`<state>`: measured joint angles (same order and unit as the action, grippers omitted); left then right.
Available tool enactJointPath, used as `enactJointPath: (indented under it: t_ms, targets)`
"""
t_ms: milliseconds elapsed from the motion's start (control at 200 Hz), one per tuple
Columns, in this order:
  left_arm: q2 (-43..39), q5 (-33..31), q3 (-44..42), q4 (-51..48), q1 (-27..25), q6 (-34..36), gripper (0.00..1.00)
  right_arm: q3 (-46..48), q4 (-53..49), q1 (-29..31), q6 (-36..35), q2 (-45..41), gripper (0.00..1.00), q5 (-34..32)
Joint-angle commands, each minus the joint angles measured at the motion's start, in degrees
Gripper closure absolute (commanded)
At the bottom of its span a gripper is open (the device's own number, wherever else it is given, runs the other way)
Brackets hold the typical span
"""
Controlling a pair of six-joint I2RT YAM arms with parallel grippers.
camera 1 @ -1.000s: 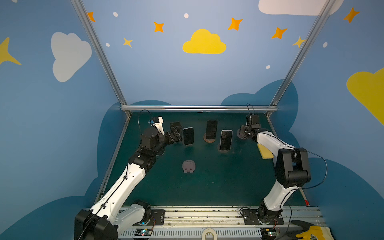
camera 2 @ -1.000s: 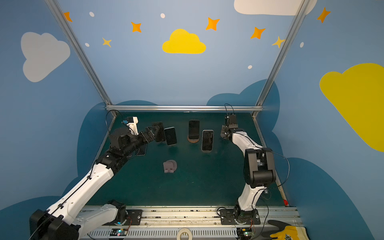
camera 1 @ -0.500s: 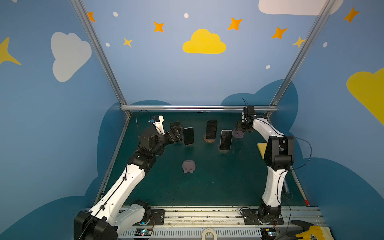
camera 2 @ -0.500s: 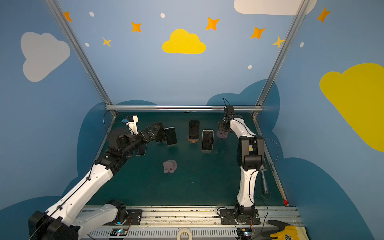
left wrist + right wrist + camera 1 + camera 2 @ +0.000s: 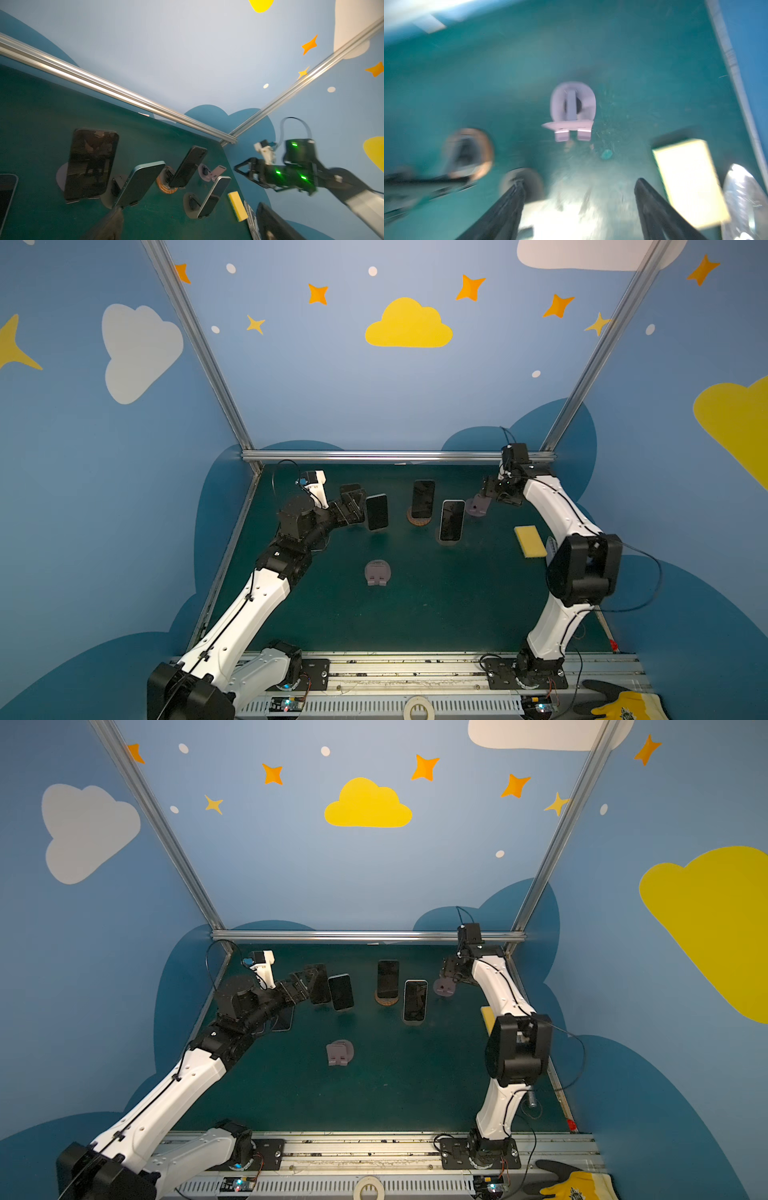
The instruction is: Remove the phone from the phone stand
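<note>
Wide green table ahead, phones propped along the back, and I call this the reach-in: nothing is lifted yet. My left gripper hangs just beside the teal phone, on its outer side. That phone leans back in its dark stand. Two more phones stand further along, one on a wooden stand and one on a grey stand.

My right gripper is over by the empty pink stand, spread wide with nothing between, and it is the one on the move.

Now the left fingers. They are apart and empty. In the left wrist view the teal phone's lower end sits just ahead of one finger. It is close, but I cannot tell whether they touch, and it is not between the pair.

Next move, as I judge it: slide across until the phone's long edges fall between the fingers, close above the cradle lip, then lift along the tilt. Dragging it sideways could tip the stand.
</note>
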<state>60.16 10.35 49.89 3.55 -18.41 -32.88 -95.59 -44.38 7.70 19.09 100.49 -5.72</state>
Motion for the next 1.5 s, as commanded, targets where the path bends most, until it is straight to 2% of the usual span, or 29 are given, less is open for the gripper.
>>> enactJointPath:
  t_ms: [0, 65, 185, 275, 340, 416, 461, 496, 601, 651, 771, 1051, 1186, 1337, 1497]
  targets:
    - [-1.74, -12.38, 0.01, -4.84, 0.07, -1.47, 0.01, 4.98, -1.27, 2.88, 5.72, -9.2, 0.16, 1.37]
    - [-1.73, -19.91, 0.88, -9.45, 0.05, -3.19, 0.0, 11.95, 1.24, 8.28, 7.94, -15.21, 0.16, -1.46]
    - [-1.23, -29.63, 0.81, -12.6, 0.39, -6.48, 0.0, 26.57, 7.2, 24.14, 12.15, -25.51, 0.16, -8.49]
    - [-0.96, -30.34, 0.43, -12.51, 1.22, -7.73, 0.0, 35.28, 12.29, 35.21, 18.93, -30.06, 0.16, -12.7]
    - [-0.71, -30.03, 0.51, -12.59, 1.69, -7.97, 0.0, 38.72, 16.12, 43.05, 21.14, -30.8, 0.16, -16.79]
    - [-0.4, -29.79, 0.58, -12.91, 2.14, -8.18, 0.0, 38.9, 18.94, 51.05, 22.05, -28.49, 0.15, -20.99]
    - [-0.46, -29.76, 0.69, -13.03, 2.37, -8.4, 0.0, 37.47, 19.44, 54.41, 22.12, -25.75, 0.15, -22.29]
    - [-0.48, -29.81, 0.75, -13.26, 2.57, -8.76, 0.0, 35.86, 18.58, 56.18, 24.9, -23.19, 0.14, -22.91]
    - [-0.7, -31.35, 0.59, -13.74, 2.68, -9.11, 0.0, 30.8, 15.02, 57.74, 30.82, -15.26, 0.14, -20.7]
    - [-0.75, -32.5, 0.56, -13.97, 2.68, -9.25, 0.0, 28.17, 14.34, 58.04, 30.66, -11.9, 0.14, -18.14]
    - [-0.49, -33.46, 0.3, -14.19, 2.99, -10.0, 0.0, 23.24, 14.4, 59.85, 30.2, -5.16, 0.14, -17.08]
    - [0.1, -32.74, 0.52, -14.54, 3.48, -10.78, 0.0, 18.24, 15.38, 60.18, 32.84, 2.89, 0.14, -11.18]
    - [0.07, -30.61, 0.27, -13.73, 4.21, -11.62, 0.0, 14.38, 11.12, 59.77, 34.4, 7.04, 0.13, -13.58]
    - [-0.33, -28.04, -0.66, -12.12, 4.88, -12.31, 0.0, 11.52, 11.31, 59.27, 34.3, 10.18, 0.13, -14.41]
    - [0.13, -26.68, -0.83, -11.64, 5.67, -12.59, 0.0, 9.73, 8.6, 58.96, 37.26, 13.32, 0.13, -21.27]
